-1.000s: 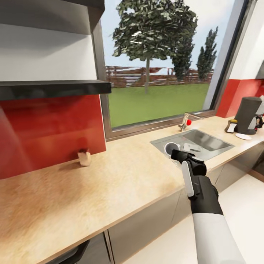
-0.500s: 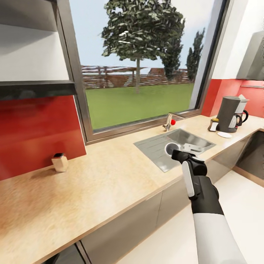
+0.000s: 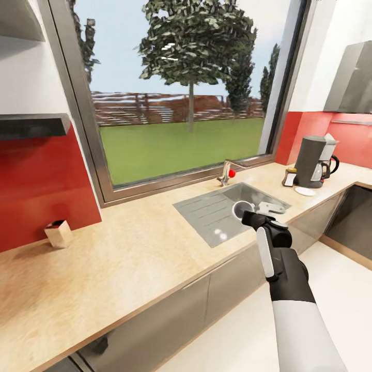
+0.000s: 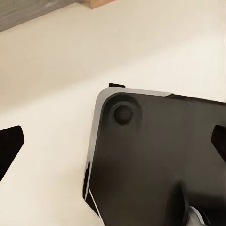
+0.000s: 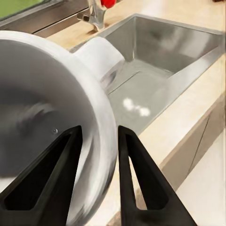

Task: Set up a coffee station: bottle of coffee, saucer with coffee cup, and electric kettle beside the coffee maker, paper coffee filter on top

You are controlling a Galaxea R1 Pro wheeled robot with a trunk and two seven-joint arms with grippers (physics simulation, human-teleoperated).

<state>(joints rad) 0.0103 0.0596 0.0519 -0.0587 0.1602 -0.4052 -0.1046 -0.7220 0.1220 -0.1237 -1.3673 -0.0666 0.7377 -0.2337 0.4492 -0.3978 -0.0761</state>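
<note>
The right gripper is held out in front of the robot, above the near edge of the countertop and just before the sink. Its two dark fingers are clenched on the rim of a white coffee cup — one finger is inside the rim and the other outside, as the right wrist view shows. In the head view the cup appears as a pale ring at the tip of the gripper, and its handle points toward the sink basin. The faucet with a red knob stands at the far side of the sink, under the window. Far to the right on the countertop stands the grey coffee maker. Just beside it on the left is a small white bottle with a yellow top, and in front of it lies a white saucer; a dark kettle handle shows behind the coffee maker on the right. At the far left, near the red wall, a small wooden box sits on the countertop. In the left wrist view the left gripper hangs over the pale floor and a dark part of the robot base — its fingertips are well apart and hold nothing.
</note>
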